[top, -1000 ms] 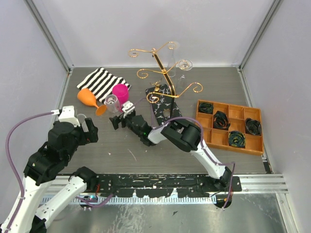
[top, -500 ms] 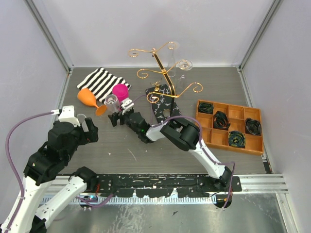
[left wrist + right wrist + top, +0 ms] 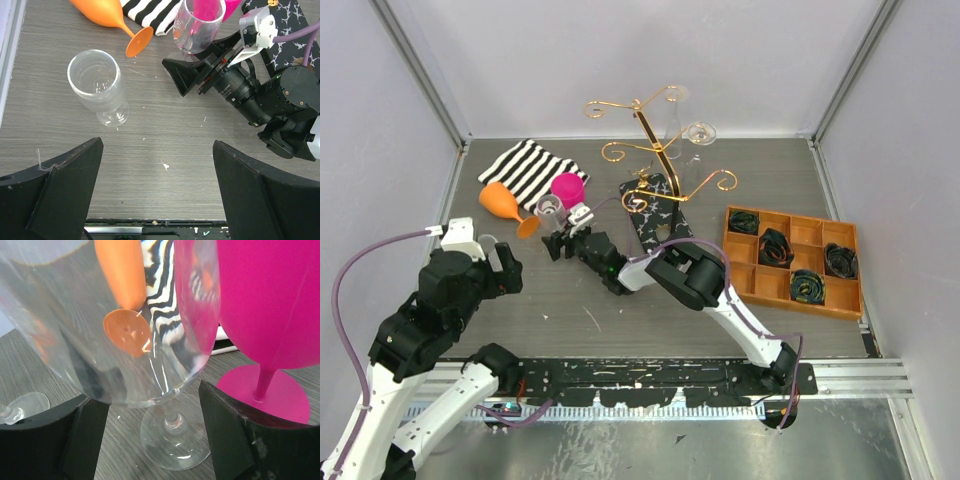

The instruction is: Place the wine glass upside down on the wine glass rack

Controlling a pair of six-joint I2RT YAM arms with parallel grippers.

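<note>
A clear wine glass (image 3: 120, 335) stands upright on the table, next to a pink glass (image 3: 270, 300). My right gripper (image 3: 160, 437) is open, with a finger on each side of the glass's stem and touching nothing. In the top view the right gripper (image 3: 558, 240) sits just in front of the clear wine glass (image 3: 548, 209). The gold wire rack (image 3: 655, 140) on its black marbled base (image 3: 655, 215) stands behind, with another clear glass (image 3: 698, 134) hanging on it. My left gripper (image 3: 157, 200) is open and empty over bare table.
An orange glass (image 3: 500, 200) lies on its side by a striped cloth (image 3: 525, 168). A clear stemmed glass (image 3: 97, 85) stands near my left gripper. An orange compartment tray (image 3: 792, 260) with dark items is at the right. Walls close in the left, back and right.
My right gripper has slid left and away toward the clear wine glass, bringing its fingers around the stem. The left arm has not moved.
</note>
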